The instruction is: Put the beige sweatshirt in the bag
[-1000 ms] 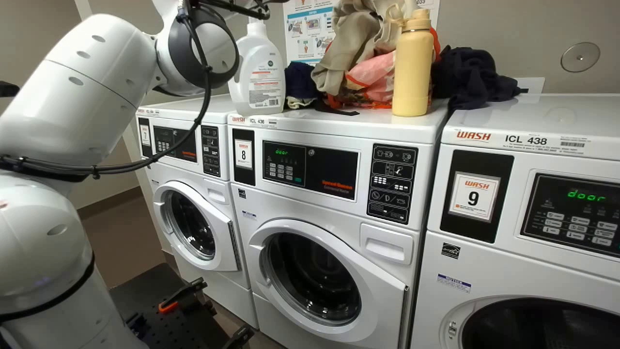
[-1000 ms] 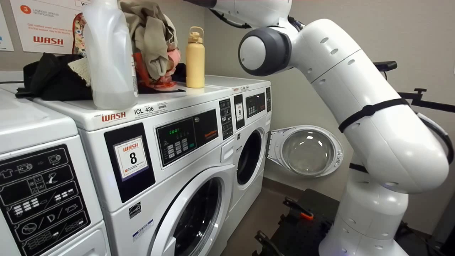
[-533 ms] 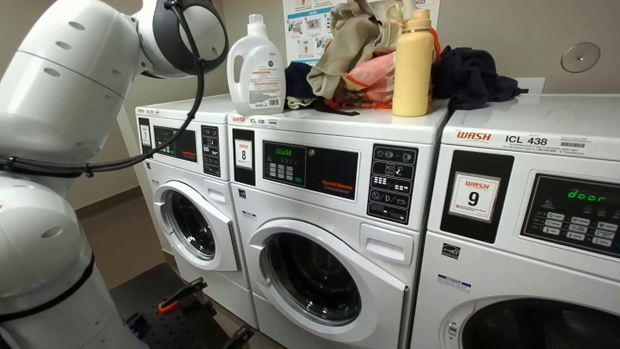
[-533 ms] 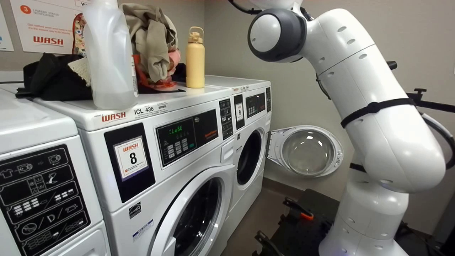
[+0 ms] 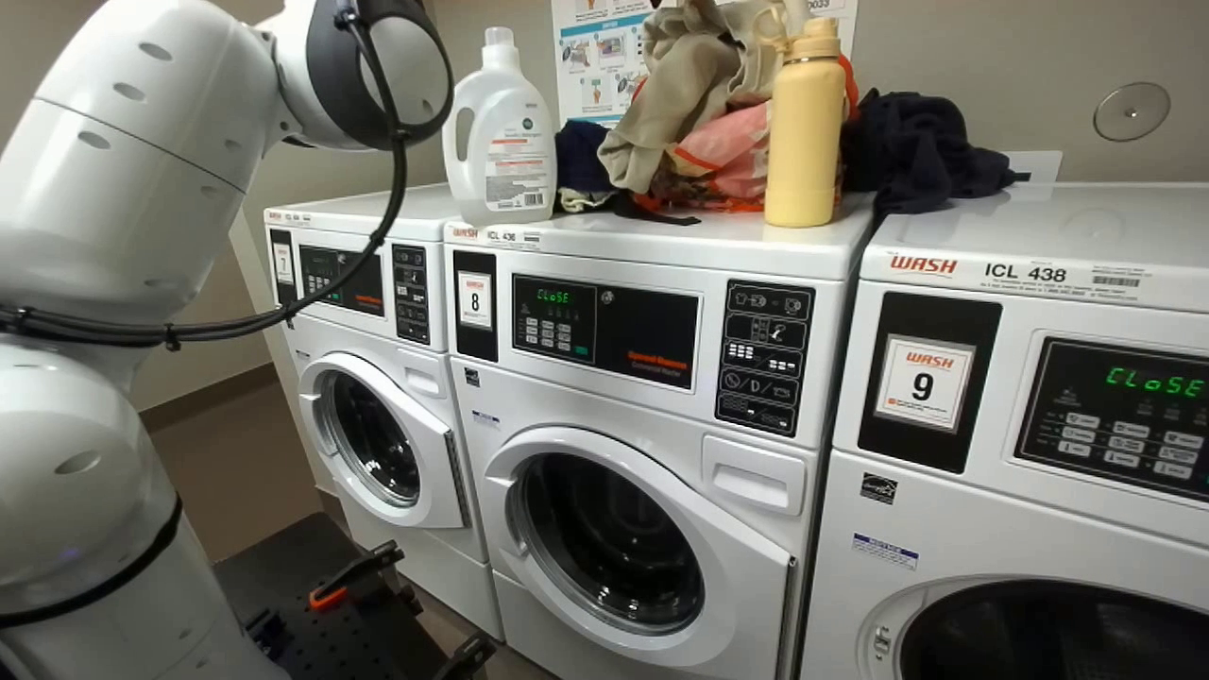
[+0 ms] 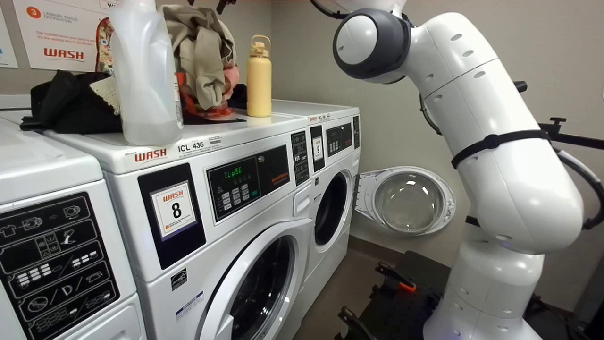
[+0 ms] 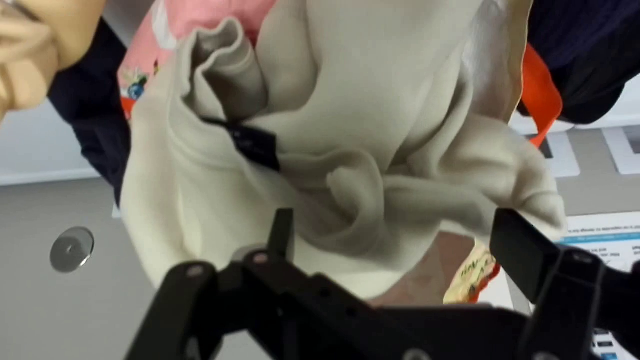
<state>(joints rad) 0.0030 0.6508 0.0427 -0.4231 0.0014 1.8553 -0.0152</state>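
The beige sweatshirt (image 5: 671,104) lies heaped over the bag (image 5: 732,142), which shows pink and floral cloth with red-orange edging. In an exterior view, sweatshirt folds (image 6: 203,66) hang down its front; how much cloth is inside the bag cannot be told. From the wrist, the sweatshirt (image 7: 370,100) fills the middle, with a dark tag at its collar and a floral strip of the bag (image 7: 470,275) below. My gripper (image 7: 395,240) is open, its jaws wide apart over the sweatshirt with nothing gripped. Only dark tips of it reach the top edge of an exterior view.
A yellow bottle (image 5: 806,142) stands close in front of the bag, and a detergent bottle (image 5: 501,142) stands beside it. A dark navy garment (image 5: 930,151) and black cloth (image 6: 71,104) flank the pile. All rest on washer tops (image 5: 661,241) near the wall.
The arm has lowered the gripper toward the pile, and the gripper has left the space above the detergent bottle. A hanging sweatshirt fold has sagged slightly. The gripper stays open.
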